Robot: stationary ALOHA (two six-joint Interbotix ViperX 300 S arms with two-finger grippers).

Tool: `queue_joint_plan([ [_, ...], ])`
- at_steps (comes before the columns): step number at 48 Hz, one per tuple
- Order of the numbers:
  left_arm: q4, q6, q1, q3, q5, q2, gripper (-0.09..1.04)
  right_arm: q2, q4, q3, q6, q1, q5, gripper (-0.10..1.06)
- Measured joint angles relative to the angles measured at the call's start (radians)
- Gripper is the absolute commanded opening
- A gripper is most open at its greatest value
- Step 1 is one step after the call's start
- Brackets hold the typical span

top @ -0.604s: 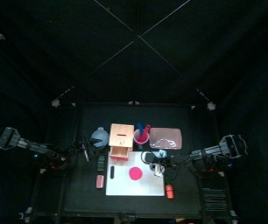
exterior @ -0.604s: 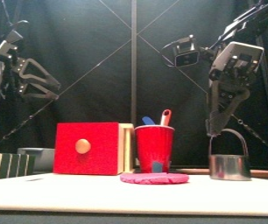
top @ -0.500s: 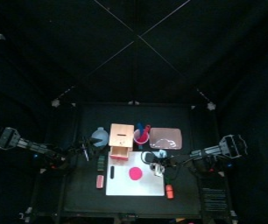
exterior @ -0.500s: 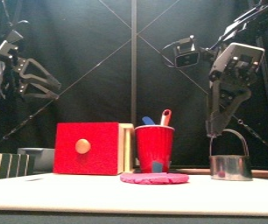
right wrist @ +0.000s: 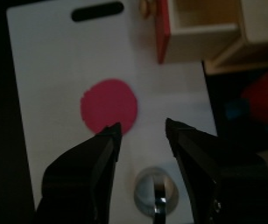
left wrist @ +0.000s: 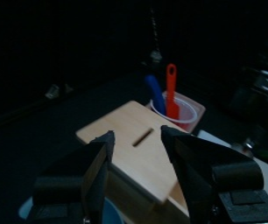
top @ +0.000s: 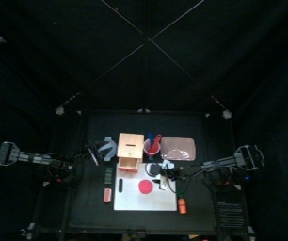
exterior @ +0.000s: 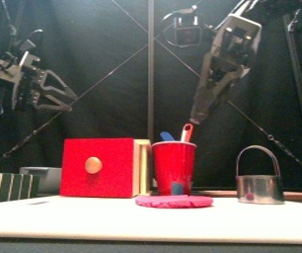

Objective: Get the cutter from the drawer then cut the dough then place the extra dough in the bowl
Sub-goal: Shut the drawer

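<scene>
The metal cutter (exterior: pixel 257 180) (right wrist: pixel 155 191) stands by itself on the white board (top: pixel 152 202), to the right of the pink dough disc (top: pixel 146 187) (right wrist: pixel 109 105). My right gripper (exterior: pixel 193 120) hangs open high above the white board, empty, well up and left of the cutter. The wooden box (top: pixel 132 149) has its red drawer front (exterior: pixel 95 168) facing the table's front. My left gripper (exterior: pixel 36 91) hovers open at the left, pointing toward the box. The blue-grey bowl (top: pixel 105 147) sits left of the box.
A red cup (exterior: pixel 175 166) with a blue and a red knife stands between box and cutter. The pink tray (top: pixel 176 148) lies at the back right. A small orange toy (top: pixel 182 203) lies by the board's right front corner, a small red one (top: pixel 106 195) off its left edge.
My right gripper has let go of the cutter's handle, risen and swung left; the cutter stays standing on the board. The left arm has shifted slightly.
</scene>
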Motion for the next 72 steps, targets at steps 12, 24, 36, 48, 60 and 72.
queue_joint_plan([
  [12,0.138,0.012,0.299,-0.178,0.442,0.021,0.73,0.123,-0.067,-0.106,-0.012,0.029,-0.055,0.32],
  [24,0.321,0.012,0.445,-0.368,0.706,0.097,0.41,0.244,-0.069,-0.218,-0.005,0.034,-0.057,0.28],
  [36,0.502,0.012,0.462,-0.508,0.801,0.279,0.39,0.379,-0.043,-0.344,-0.005,0.029,-0.052,0.28],
  [48,0.663,0.015,0.477,-0.706,0.982,0.526,0.40,0.459,-0.031,-0.431,-0.003,0.029,0.063,0.28],
  [60,0.796,0.018,0.505,-0.885,1.137,0.698,0.40,0.532,-0.028,-0.500,-0.002,0.031,0.106,0.28],
  [72,0.884,0.029,0.508,-0.988,1.247,0.775,0.39,0.581,-0.032,-0.566,-0.002,0.029,0.140,0.28],
])
